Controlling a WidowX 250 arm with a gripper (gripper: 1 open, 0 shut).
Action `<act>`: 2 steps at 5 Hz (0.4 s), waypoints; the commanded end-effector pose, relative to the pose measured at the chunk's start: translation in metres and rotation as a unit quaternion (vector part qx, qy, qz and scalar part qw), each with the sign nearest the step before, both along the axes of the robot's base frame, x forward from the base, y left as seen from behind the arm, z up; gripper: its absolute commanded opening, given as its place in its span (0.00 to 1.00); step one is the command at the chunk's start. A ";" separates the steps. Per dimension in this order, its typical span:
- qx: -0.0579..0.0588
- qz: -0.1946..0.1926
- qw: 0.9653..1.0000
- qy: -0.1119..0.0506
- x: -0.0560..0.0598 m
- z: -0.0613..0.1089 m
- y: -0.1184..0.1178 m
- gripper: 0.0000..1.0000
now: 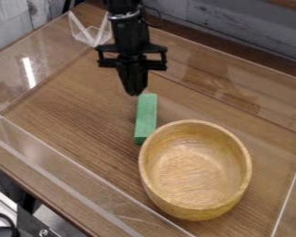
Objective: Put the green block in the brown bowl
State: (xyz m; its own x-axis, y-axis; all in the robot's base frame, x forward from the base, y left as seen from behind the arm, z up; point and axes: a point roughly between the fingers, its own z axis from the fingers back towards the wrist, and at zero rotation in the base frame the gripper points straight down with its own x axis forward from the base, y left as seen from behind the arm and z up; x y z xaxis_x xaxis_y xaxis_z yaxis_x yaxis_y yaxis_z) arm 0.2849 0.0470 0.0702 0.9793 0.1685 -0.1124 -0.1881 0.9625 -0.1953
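The green block (pixel 145 118) lies flat on the wooden table, a slim bright bar whose near end almost touches the rim of the brown bowl (pixel 145 165). The bowl is a wide, light wooden one at the front right, and nothing is in it. My gripper (pixel 134 91) hangs point-down just above the block's far end. Its dark fingers are pressed together, shut, with nothing between them. A small gap shows between the fingertips and the block.
A clear plastic wall (pixel 64 176) rims the table along the front and left. A clear plastic bracket stands behind the arm at the back left. A grey plank wall (pixel 237 23) closes off the back.
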 end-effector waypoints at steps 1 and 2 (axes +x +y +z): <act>0.011 -0.001 0.999 -0.038 0.012 0.021 0.006 0.00; 0.015 0.000 0.999 -0.028 0.011 0.012 0.002 1.00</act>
State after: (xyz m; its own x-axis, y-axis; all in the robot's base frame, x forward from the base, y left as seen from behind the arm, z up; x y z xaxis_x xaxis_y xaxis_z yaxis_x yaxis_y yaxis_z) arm 0.2908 0.0487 0.0725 0.9798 0.1774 -0.0919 -0.1918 0.9642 -0.1834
